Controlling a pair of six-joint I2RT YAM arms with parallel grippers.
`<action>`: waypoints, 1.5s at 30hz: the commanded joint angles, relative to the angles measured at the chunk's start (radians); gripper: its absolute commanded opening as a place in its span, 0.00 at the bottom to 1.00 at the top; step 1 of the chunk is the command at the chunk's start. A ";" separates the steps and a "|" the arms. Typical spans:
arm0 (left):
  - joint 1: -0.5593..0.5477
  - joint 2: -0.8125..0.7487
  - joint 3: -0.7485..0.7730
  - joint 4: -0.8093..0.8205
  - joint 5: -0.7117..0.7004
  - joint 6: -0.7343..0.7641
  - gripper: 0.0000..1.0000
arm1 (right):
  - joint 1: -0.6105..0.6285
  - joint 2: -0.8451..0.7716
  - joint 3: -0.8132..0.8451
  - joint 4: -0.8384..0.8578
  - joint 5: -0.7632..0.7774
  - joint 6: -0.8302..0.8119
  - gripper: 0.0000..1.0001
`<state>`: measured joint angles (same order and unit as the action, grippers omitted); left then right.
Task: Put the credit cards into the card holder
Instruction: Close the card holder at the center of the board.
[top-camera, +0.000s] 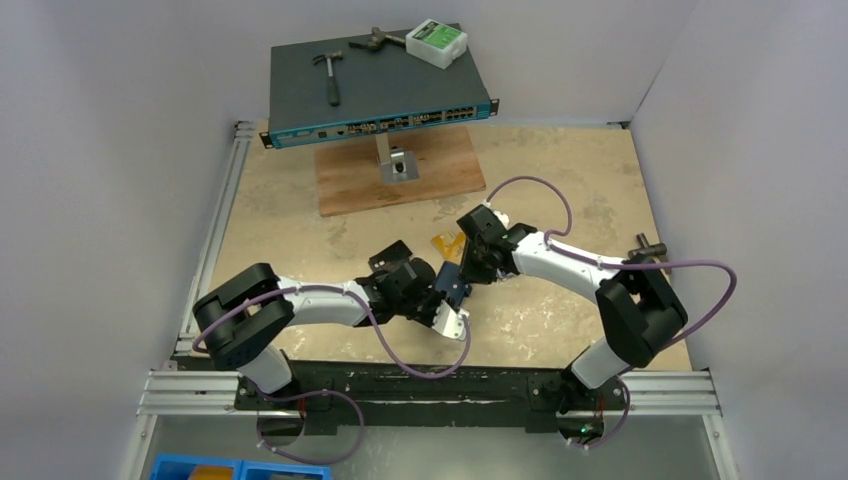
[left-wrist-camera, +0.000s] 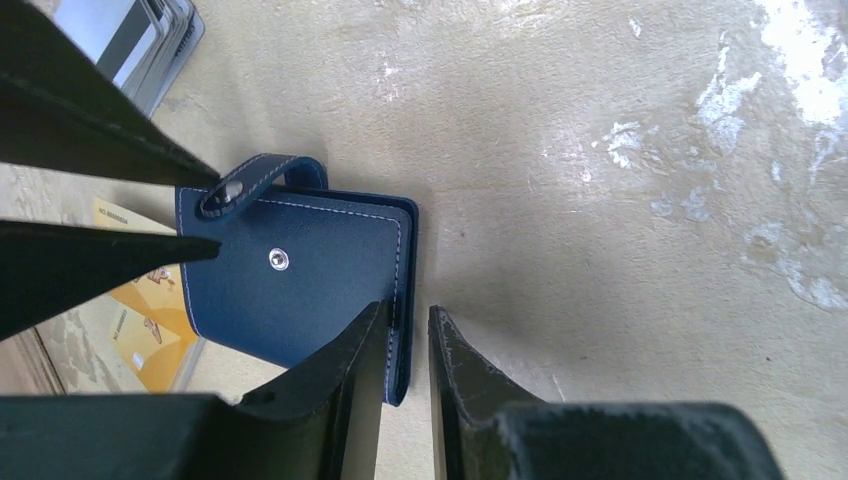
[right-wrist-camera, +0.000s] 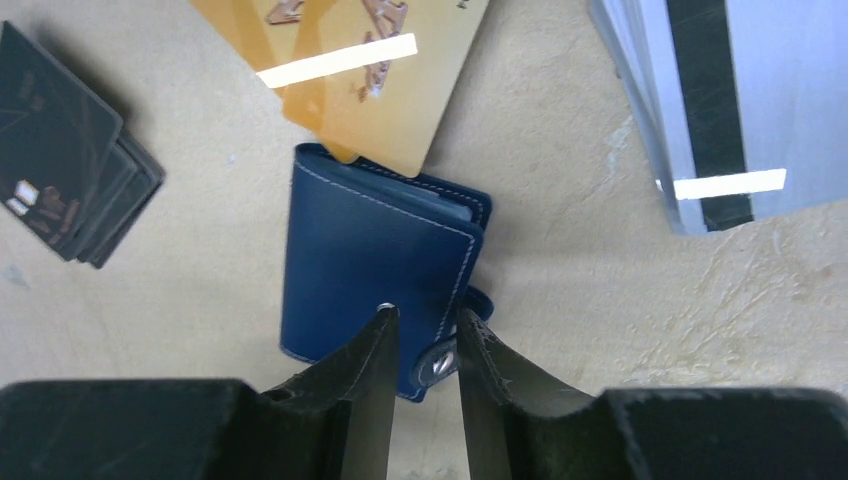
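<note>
The navy card holder (left-wrist-camera: 300, 265) is folded shut and sits between both arms in the middle of the table (top-camera: 452, 279). My left gripper (left-wrist-camera: 410, 335) is part open at its stitched spine edge. My right gripper (right-wrist-camera: 428, 335) comes from the opposite side and is closing on the corner with the snap tab (right-wrist-camera: 440, 362). Its fingers (left-wrist-camera: 120, 150) show at the left of the left wrist view. Orange-gold credit cards (right-wrist-camera: 370, 80) lie fanned beyond the holder. A stack of black cards (right-wrist-camera: 70, 190) lies at the left and silver-grey cards (right-wrist-camera: 720, 100) with a dark stripe at the right.
At the back, a network switch (top-camera: 375, 95) rests on a stand over a wooden board (top-camera: 400, 180), with a hammer (top-camera: 330, 72) and a green-and-white box (top-camera: 437, 42) on it. Blue bins (top-camera: 235, 468) sit below the front rail. White walls enclose the table.
</note>
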<state>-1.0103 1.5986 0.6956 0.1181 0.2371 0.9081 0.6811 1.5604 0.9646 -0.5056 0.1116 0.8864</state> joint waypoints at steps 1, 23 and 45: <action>-0.004 -0.047 0.072 -0.096 0.040 -0.047 0.20 | -0.002 0.025 0.035 -0.071 0.086 -0.023 0.27; 0.079 0.006 0.056 -0.068 0.013 0.425 0.26 | -0.003 0.001 0.006 -0.118 0.128 -0.093 0.00; -0.002 0.061 0.218 -0.465 0.250 0.239 0.19 | -0.037 0.120 0.074 -0.057 0.062 -0.195 0.00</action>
<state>-1.0069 1.6485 0.8772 -0.2600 0.3714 1.2346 0.6453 1.6352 0.9855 -0.5911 0.1898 0.7341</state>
